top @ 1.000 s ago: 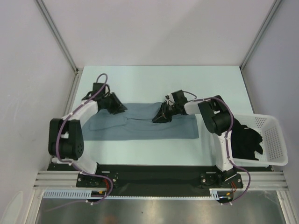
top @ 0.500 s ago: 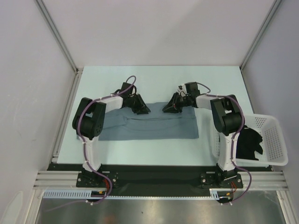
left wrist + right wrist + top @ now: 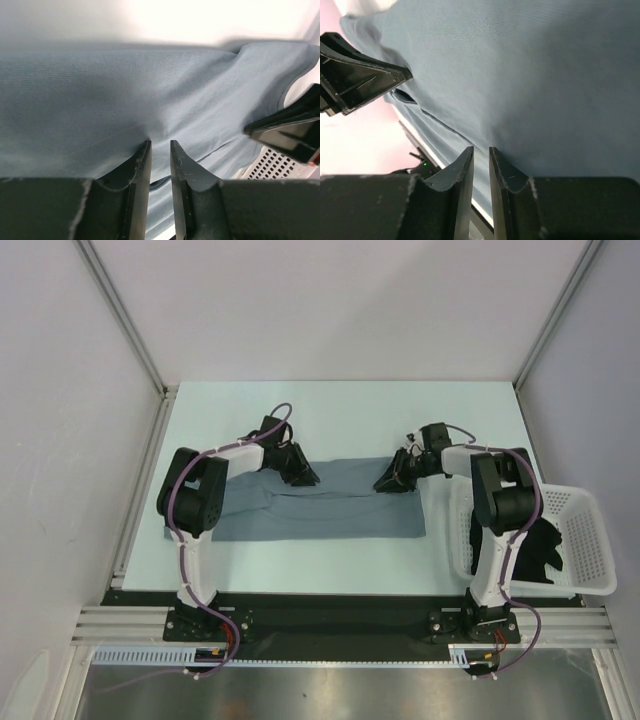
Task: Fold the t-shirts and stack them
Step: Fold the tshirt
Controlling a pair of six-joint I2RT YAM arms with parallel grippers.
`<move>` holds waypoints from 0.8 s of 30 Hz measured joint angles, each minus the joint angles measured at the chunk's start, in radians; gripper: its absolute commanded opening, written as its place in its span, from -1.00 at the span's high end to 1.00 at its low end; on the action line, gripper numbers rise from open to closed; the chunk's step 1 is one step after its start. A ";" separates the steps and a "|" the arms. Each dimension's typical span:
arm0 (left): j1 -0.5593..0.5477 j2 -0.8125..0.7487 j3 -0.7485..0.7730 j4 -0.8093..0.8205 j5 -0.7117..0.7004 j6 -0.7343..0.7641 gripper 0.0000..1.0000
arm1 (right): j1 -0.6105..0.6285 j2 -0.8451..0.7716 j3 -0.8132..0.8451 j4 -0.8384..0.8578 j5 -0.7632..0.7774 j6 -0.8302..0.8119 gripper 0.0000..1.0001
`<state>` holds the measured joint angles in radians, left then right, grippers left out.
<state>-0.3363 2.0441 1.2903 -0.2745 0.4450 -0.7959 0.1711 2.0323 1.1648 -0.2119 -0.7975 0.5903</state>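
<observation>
Top external view: the grey-blue t-shirt [image 3: 330, 515] is seen spread flat across the middle of the frame on the pale surface [image 3: 330, 415], with a crease running along its length.
Left claw [image 3: 300, 473]: it is set over the cloth, below its upper edge, left of centre. In the left wrist view the fingers are slightly open over the cloth, not yet closed on it.
Reason for that placing: a light press on the cloth is judged to let it be smoothed flat.
Right claw [image 3: 390, 481]: it is placed on the cloth near the lengthwise crease, right of centre. In the right wrist view it is closed with no cloth pinched, sliding over the grey-blue cloth.
Reason for the pair: with two claws spaced along the cloth, the cloth is probably meant to be smoothed flat, with no wrinkles between them.
Basket [image 3: 585, 540]: it is set at the right of the frame, just beside the spread shirt's right end.
Black t-shirt [image 3: 530, 540]: it is left crumpled in the basket, partly hidden by the right arm and not yet folded.
Step in hand: a lengthwise fold is judged to be under way; no stack has been started.
</observation>
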 measured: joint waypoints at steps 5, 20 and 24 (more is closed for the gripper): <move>0.000 -0.006 0.005 -0.018 -0.016 0.022 0.46 | -0.033 -0.057 0.008 -0.085 0.087 -0.054 0.52; 0.014 -0.142 0.039 -0.152 -0.096 0.120 0.35 | -0.055 -0.112 0.026 -0.236 0.332 -0.132 0.48; 0.098 -0.316 0.000 -0.178 -0.101 0.155 0.23 | -0.059 -0.139 0.040 -0.289 0.426 -0.169 0.47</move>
<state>-0.2379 1.7279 1.2907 -0.4526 0.3435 -0.6407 0.1123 1.8935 1.2053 -0.5011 -0.3714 0.4210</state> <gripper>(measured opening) 0.342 0.263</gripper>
